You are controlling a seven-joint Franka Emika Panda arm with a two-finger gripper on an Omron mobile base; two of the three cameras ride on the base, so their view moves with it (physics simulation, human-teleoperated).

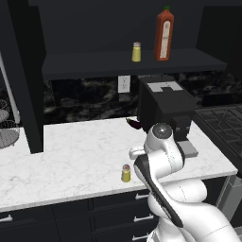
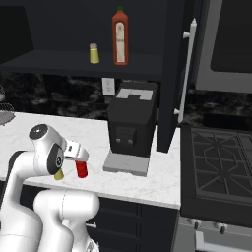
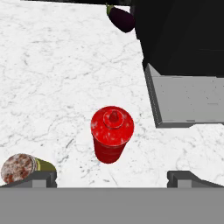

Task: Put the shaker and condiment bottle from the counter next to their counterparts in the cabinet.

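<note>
Now hovers above the desk with pincer spread and empty — red bottle upright just ahead, centred between the tips, nozzle up; shaker beside one tip, both unshelved.

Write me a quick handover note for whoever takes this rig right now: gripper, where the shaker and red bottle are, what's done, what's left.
Gripper: open, empty, hovering above the condiment bottle.
Condiment bottle: upright on the counter, near the coffee machine's grey base.
Shaker: upright on the counter, close beside the bottle, near the front edge.
Counterparts: yellow shaker with tan cap and tall green-capped bottle, on the cabinet shelf.
Done: nothing moved to the shelf yet.
Left: grasp and place both items beside their counterparts.
</note>
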